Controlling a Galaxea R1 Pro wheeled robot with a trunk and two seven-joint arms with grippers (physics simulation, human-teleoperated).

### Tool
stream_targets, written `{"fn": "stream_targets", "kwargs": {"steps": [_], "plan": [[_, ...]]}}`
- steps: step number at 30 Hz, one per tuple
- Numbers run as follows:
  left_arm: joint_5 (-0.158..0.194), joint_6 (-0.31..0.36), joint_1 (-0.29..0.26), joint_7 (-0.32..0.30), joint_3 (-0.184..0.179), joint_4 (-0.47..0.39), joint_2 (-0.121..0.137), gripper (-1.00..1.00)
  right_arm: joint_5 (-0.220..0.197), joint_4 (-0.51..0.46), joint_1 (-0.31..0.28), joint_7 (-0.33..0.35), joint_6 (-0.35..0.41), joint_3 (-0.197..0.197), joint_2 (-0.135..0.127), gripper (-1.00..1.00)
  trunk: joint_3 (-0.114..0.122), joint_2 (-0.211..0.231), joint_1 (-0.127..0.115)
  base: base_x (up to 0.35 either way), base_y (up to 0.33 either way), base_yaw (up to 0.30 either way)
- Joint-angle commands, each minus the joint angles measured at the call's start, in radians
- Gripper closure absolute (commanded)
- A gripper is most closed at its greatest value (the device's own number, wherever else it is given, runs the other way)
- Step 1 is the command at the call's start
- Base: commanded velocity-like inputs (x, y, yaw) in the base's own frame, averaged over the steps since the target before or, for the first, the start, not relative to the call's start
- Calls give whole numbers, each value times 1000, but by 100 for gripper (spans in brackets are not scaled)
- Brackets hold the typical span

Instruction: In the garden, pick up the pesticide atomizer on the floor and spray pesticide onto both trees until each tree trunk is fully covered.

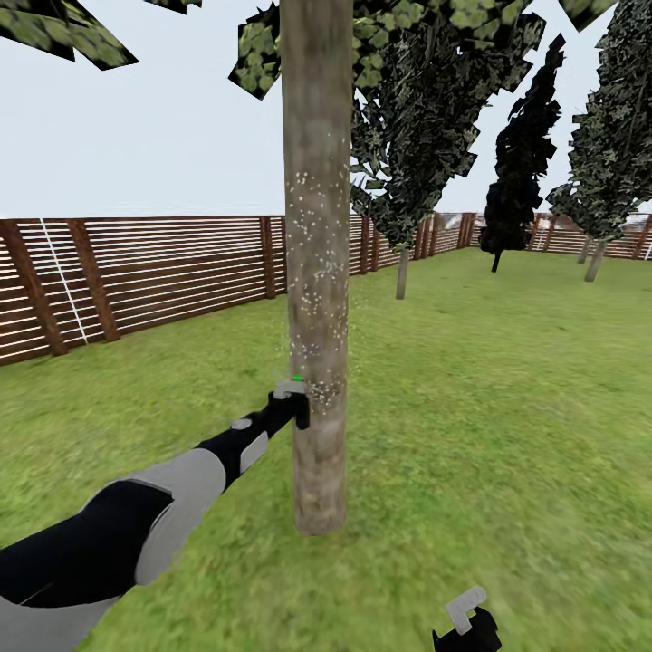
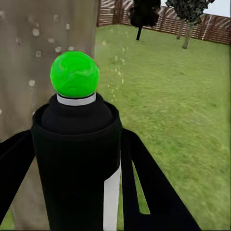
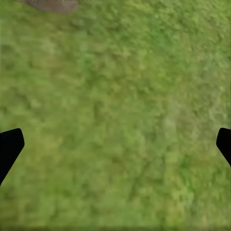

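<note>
A brown horizontal-slat wooden fence (image 1: 136, 272) runs along the lawn's edge from nine o'clock toward one o'clock in the head view. From seven o'clock the robot's black and grey left arm (image 1: 136, 521) reaches up toward the centre, where the left gripper (image 1: 288, 409) has its fingers clamped around the small dark pesticide atomizer (image 1: 292, 398), its pale head and green dot just beside the bark. In the left wrist view the bottle (image 2: 77, 159) sits between the two black fingers (image 2: 144, 192), green cap uppermost. The thick grey-brown mottled tree trunk (image 1: 317, 272) stands at the centre, dotted with fine white pesticide specks (image 1: 315, 272) above the atomizer. Behind it, at one to two o'clock, are dark narrow cypress-like trees (image 1: 521, 172) on green grass (image 1: 498, 407). At five o'clock the right gripper (image 1: 466, 625) hangs low; its wrist view shows its fingertips (image 3: 9, 144) spread wide over bare lawn, gripping nothing.
</note>
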Motion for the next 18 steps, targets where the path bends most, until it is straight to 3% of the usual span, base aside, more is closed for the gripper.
{"fn": "stream_targets", "kwargs": {"steps": [1,4,6,13,18], "plan": [[-6,-22,41,-7,6,-1,0,100,0,-1,0,0,0,0,0,-100,0,0,0,0,0,0],[-9,-36,96,-9,6,-1,0,100,0,-1,0,0,-2,0,2,-100,0,0,0,0,0,0],[-8,-37,104,-8,7,-1,1,100,0,-1,0,0,-2,1,3,-100,0,0,0,0,0,0],[-1,-36,107,-4,10,-1,2,100,-3,0,3,-1,-3,-2,2,-100,0,0,0,9,13,0],[0,-33,107,-1,14,-1,20,100,-3,0,50,-3,-5,-3,2,-100,0,0,0,121,257,0]]}}
